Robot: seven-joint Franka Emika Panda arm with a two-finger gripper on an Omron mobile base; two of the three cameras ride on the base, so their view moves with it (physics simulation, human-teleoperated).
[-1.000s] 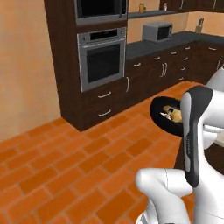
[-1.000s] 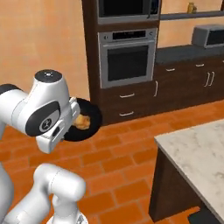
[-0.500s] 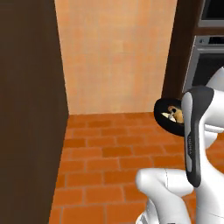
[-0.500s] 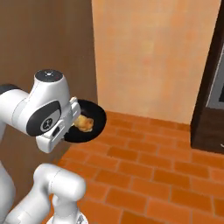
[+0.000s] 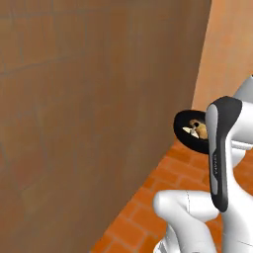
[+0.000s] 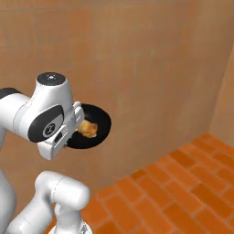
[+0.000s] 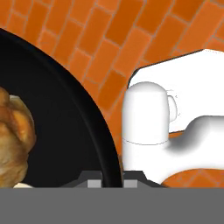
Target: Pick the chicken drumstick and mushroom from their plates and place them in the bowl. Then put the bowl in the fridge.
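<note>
Bowl (image 5: pixel 189 132) rides held off the floor beside the arm in the left base view, mushroom (image 5: pixel 188 130) and drumstick (image 5: pixel 200 129) inside. Right base view: it sits level facing a brown wall (image 6: pixel 151 68). Hand view: gripper (image 7: pixel 111 180) clamps its rim; I'd keep it flat until the fridge appears

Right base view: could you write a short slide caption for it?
White arm carries the round black bowl, golden-brown chicken drumstick inside, before a brown wall.

Glossy black bowl (image 6: pixel 98 125), rough browned chicken drumstick (image 6: pixel 87 129), matt orange brick floor (image 6: pixel 192 183)
</note>
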